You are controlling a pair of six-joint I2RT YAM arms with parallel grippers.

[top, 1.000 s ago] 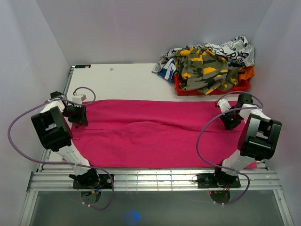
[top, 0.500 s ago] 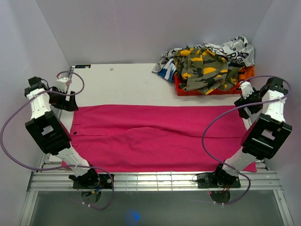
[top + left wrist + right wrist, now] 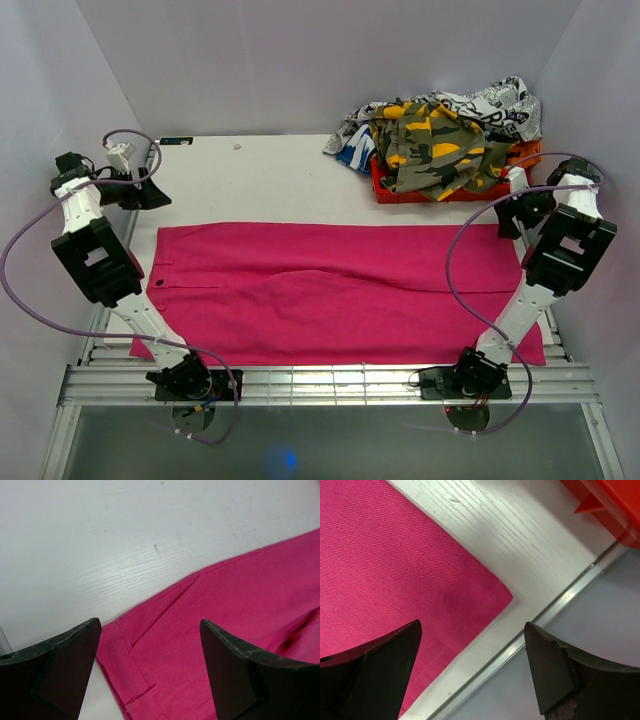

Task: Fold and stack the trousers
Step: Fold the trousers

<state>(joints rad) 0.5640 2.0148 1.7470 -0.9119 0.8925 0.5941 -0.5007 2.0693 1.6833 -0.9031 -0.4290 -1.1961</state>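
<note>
One pair of hot-pink trousers [image 3: 340, 290] is laid flat across the white surface [image 3: 260, 175], stretched lengthwise from left to right and covering most of its width. The waist end is placed at the left and the hems at the right. The far edge is seen as a straight line, while the near edge is brought up to the metal rail at the front. A soft ridge is seen running along the middle of the cloth.

The left arm [image 3: 95, 260] is bent up along the left wall, and the left jaws are held over the far-left part of the surface, just beyond the waist corner. In the left wrist view they are shown wide apart with nothing gripped. Between the two dark fingers [image 3: 60, 675], the waist corner is seen below, with a stitched seam and a slanted pocket edge, beside bare white board.

The right arm [image 3: 565, 245] is bent up along the right wall, and the right jaws are held over the far-right hem corner. In the right wrist view they are likewise spread wide and empty. The hem corner is framed between them, bordered by a strip of white board and its metal edge [image 3: 540, 620].

A red bin [image 3: 450, 192] is set at the far right of the surface, near the trousers but apart from them. It is heaped with clothes, with a camouflage garment [image 3: 435, 145] on top.
</note>
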